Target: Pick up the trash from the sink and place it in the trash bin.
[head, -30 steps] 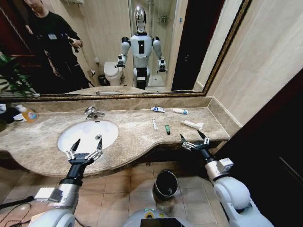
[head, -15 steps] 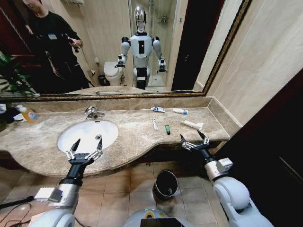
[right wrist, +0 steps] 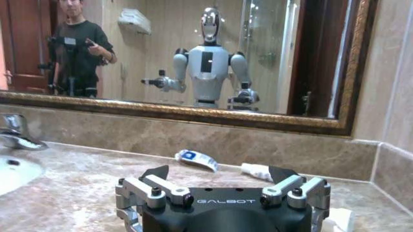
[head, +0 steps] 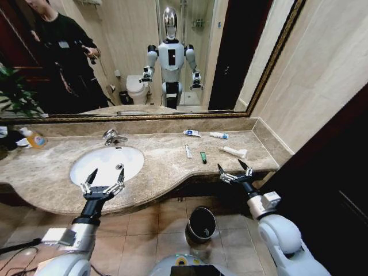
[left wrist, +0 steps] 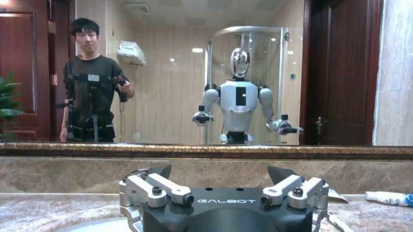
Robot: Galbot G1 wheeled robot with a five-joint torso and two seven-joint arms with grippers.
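Note:
The trash lies on the marble countertop [head: 161, 167] to the right of the white oval sink [head: 106, 164]: a white-and-blue tube [head: 192, 133], a second tube [head: 218, 135], a thin white stick [head: 187, 151], a green-black tube [head: 203, 157] and a white wrapper [head: 234, 152]. My left gripper [head: 103, 180] hovers open over the basin's front edge with nothing in it. My right gripper [head: 230, 171] is open at the counter's front edge, just short of the wrapper. The right wrist view shows the first tube [right wrist: 199, 160], the second tube [right wrist: 258, 170] and the wrapper [right wrist: 335, 220] beyond the right gripper [right wrist: 219, 173]. The black trash bin [head: 201, 224] stands on the floor below the counter.
A chrome faucet [head: 113, 137] stands behind the basin. An orange-labelled bottle [head: 33, 138] sits at the counter's far left. A large mirror [head: 172, 57] backs the counter, and a tiled wall [head: 310, 86] closes off the right end. The floor [head: 144, 230] is tiled.
The right gripper has edged slightly down. The left arm and the trash have not moved.

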